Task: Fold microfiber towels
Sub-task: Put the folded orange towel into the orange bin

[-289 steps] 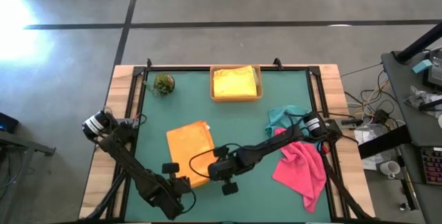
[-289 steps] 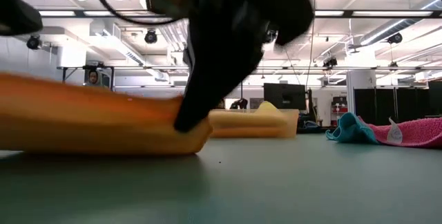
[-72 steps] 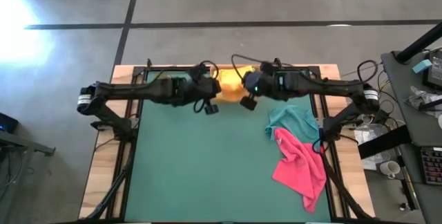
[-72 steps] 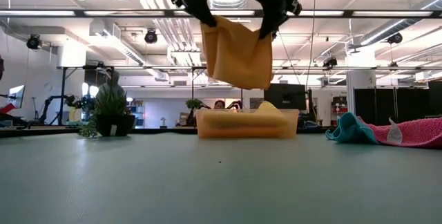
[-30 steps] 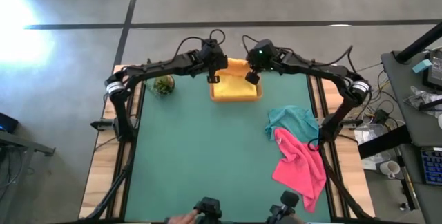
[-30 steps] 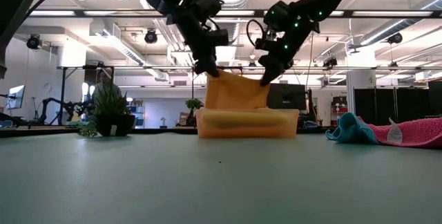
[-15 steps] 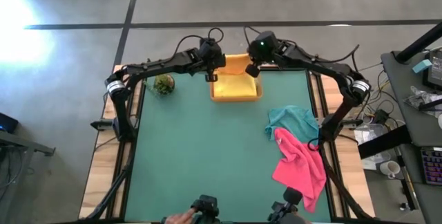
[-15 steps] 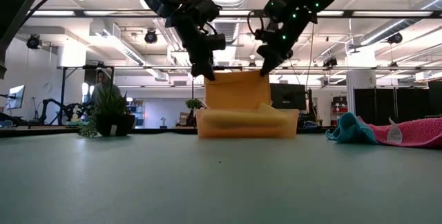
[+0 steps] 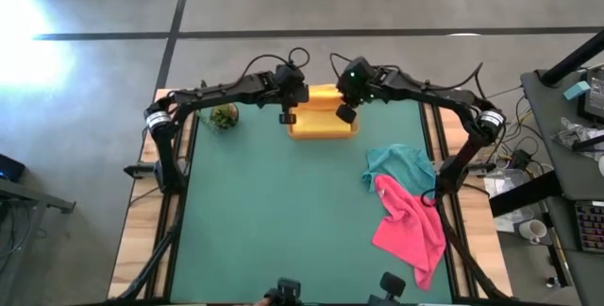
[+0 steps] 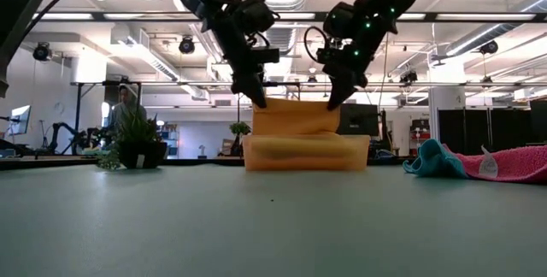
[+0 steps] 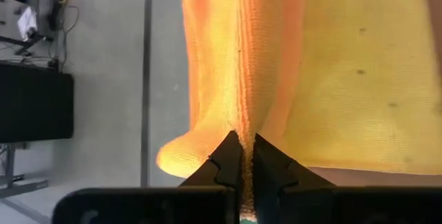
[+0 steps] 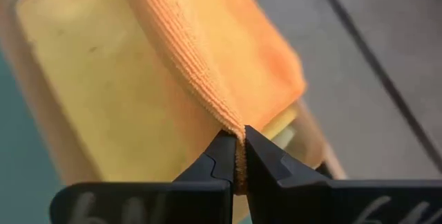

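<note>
A folded orange towel [image 10: 295, 117] is over the tan tray [image 10: 306, 152] at the table's far edge, its lower part down in the tray on a yellow towel [image 12: 103, 99]. My left gripper [image 10: 257, 100] is shut on the towel's left upper corner, my right gripper [image 10: 334, 99] on its right upper corner. In the high view both grippers [image 9: 286, 117] [image 9: 345, 114] stand over the tray [image 9: 323, 128]. A teal towel [image 9: 401, 162] and a pink towel [image 9: 412, 226] lie crumpled at the table's right. My left gripper pinches the orange towel's folded edge at its left corner [image 11: 238, 124] between its two fingers, from above, pointing down. Several layers show. The towel hangs below, its lower part in the tray. My right gripper pinches the folded edge at the right corner [image 12: 231, 124] between its two fingers, from above. The cloth runs from the fingers down onto the yellow towel in the tray.
A small green plant ball [image 9: 224, 114] stands left of the tray at the far edge. The teal and pink towels take up the table's right side. The green mat [image 9: 283, 212] spreads between the tray and the near edge.
Both grippers have come down over the tray with the orange towel, still shut on its upper corners. The towel has sunk lower into the tray, so less of it stands above the rim than a second ago.
</note>
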